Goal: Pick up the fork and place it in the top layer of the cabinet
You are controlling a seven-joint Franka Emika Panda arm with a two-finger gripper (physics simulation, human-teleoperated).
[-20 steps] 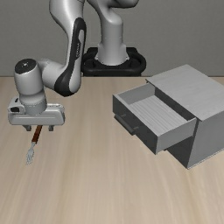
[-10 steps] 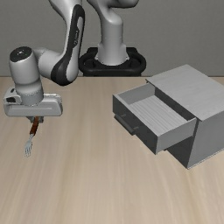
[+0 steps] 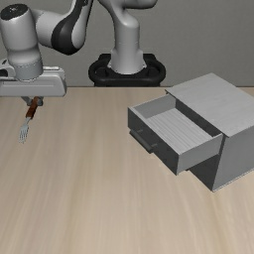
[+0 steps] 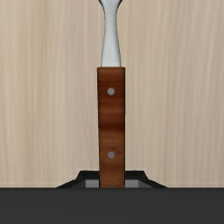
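The fork (image 3: 28,120) has a brown wooden handle and a pale metal head. It hangs tines-down above the wooden table at the exterior view's left. My gripper (image 3: 33,100) is shut on the handle's upper end. In the wrist view the handle (image 4: 110,124) with two rivets runs straight out from between my fingers, the metal neck beyond it. The grey cabinet (image 3: 205,134) stands at the exterior view's right. Its top drawer (image 3: 175,130) is pulled out and open toward the gripper's side.
The robot's black base (image 3: 127,69) sits at the back of the wooden table (image 3: 89,189). A wide stretch of table lies between the gripper and the cabinet.
My gripper has risen with the fork in it. The fork has come off the table and now hangs higher, slightly further to the exterior view's left.
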